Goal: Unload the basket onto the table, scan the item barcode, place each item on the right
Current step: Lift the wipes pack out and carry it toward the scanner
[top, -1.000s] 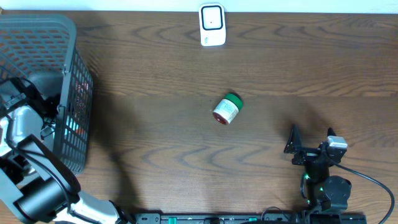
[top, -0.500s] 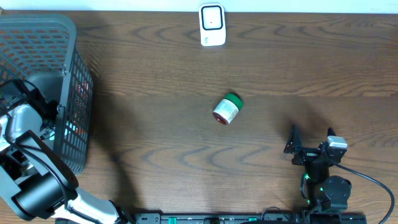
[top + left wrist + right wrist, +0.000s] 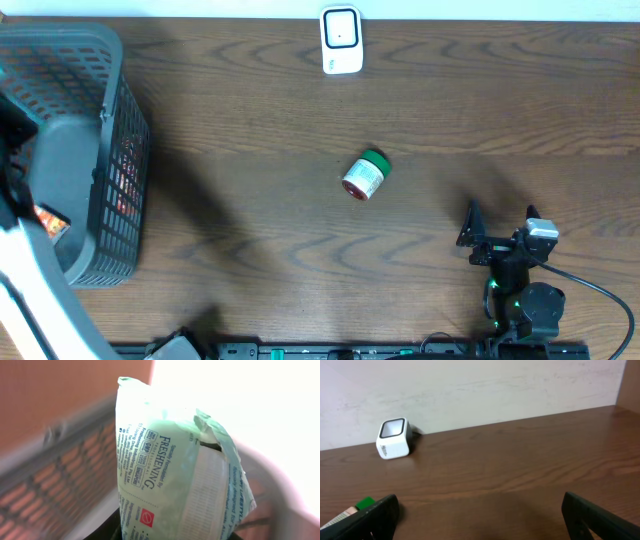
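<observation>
In the left wrist view my left gripper (image 3: 170, 536) is shut on the lower end of a pale green wipes packet (image 3: 170, 470) printed "FRESHENING", held upright above the basket (image 3: 60, 475). In the overhead view the left arm (image 3: 25, 280) shows, at the far left over the basket (image 3: 112, 110). The white barcode scanner (image 3: 341, 40) (image 3: 394, 438) stands at the table's far edge. My right gripper (image 3: 500, 228) (image 3: 480, 510) rests open near the front right with nothing between its fingers.
A small green-capped bottle (image 3: 366, 175) (image 3: 364, 504) lies on its side mid-table, ahead and left of the right gripper. The grey mesh basket holds reddish items (image 3: 122, 165). A pale wall runs behind the scanner.
The left gripper has closed on the packet in the basket, and the left arm has risen toward the overhead camera. The right arm and the bottle have not moved.
</observation>
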`<control>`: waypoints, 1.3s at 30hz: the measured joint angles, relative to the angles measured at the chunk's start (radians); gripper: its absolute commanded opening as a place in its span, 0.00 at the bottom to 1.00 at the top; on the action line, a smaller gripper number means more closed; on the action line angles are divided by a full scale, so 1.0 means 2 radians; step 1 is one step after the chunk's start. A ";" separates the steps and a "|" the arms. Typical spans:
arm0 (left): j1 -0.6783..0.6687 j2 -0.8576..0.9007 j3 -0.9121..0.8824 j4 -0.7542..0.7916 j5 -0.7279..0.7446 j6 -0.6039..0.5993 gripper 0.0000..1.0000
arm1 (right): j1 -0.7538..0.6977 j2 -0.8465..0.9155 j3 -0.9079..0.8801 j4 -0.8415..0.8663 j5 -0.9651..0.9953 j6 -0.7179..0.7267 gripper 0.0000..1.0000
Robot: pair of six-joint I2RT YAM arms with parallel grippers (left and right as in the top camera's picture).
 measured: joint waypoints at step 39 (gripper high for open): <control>-0.432 0.273 0.001 -0.199 -0.031 -0.046 0.34 | 0.000 0.000 0.000 0.000 0.000 0.000 0.99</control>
